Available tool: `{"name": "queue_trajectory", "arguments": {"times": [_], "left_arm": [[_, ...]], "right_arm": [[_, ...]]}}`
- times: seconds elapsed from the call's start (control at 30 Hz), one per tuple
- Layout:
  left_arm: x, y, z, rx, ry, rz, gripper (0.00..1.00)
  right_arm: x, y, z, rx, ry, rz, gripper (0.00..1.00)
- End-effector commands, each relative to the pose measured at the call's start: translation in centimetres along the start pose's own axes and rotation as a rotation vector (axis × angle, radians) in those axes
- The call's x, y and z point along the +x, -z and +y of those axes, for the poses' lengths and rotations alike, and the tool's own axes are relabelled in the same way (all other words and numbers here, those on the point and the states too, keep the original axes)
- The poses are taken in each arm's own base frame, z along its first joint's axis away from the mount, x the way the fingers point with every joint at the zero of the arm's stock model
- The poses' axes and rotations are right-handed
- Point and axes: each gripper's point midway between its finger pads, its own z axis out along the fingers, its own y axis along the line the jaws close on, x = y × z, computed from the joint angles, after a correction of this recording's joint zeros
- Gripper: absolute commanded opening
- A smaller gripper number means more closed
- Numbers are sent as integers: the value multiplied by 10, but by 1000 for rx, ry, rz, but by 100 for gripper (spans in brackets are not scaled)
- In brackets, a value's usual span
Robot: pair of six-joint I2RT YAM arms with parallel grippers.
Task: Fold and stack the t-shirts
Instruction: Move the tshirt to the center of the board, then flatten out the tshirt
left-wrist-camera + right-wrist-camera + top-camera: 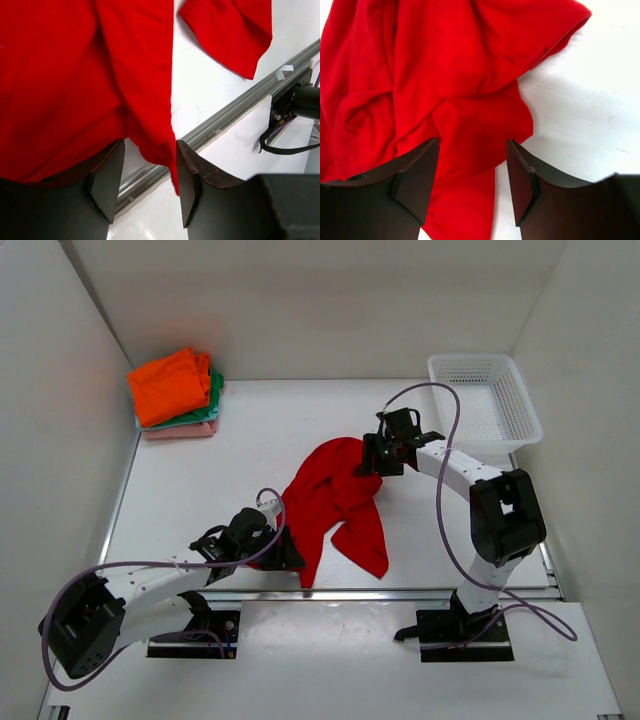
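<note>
A bright red t-shirt (335, 502) lies crumpled and stretched out at mid-table. My left gripper (284, 554) is at its near-left hem. In the left wrist view a corner of the red cloth (150, 135) hangs between the open jaws of the left gripper (150, 146), close to the right finger, with a gap beside the left one. My right gripper (373, 457) hovers at the shirt's far end. Its jaws (473, 146) stand open over bunched red cloth (445, 85) and pinch nothing. Folded orange (168, 386), green (213, 390) and pale pink (182, 430) t-shirts sit stacked at the far left.
A white mesh basket (486, 400) stands at the far right corner. A metal rail (400, 593) runs along the table's near edge, just on the near side of the left gripper. White walls enclose the left, back and right sides.
</note>
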Motion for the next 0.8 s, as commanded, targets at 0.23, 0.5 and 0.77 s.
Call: {"name": "queue_trajectory", "arguments": {"times": [0.23, 0.5, 0.77], "left_arm": [[-22, -19, -50, 131, -17, -28, 15], [-22, -18, -43, 117, -20, -30, 0], [-21, -14, -28, 102, 5, -47, 0]], "right_arm": [[-51, -17, -13, -44, -90, -95, 58], [-79, -43, -37, -15, -190, -120, 60], [-77, -34, -15, 0, -170, -157, 58]]}}
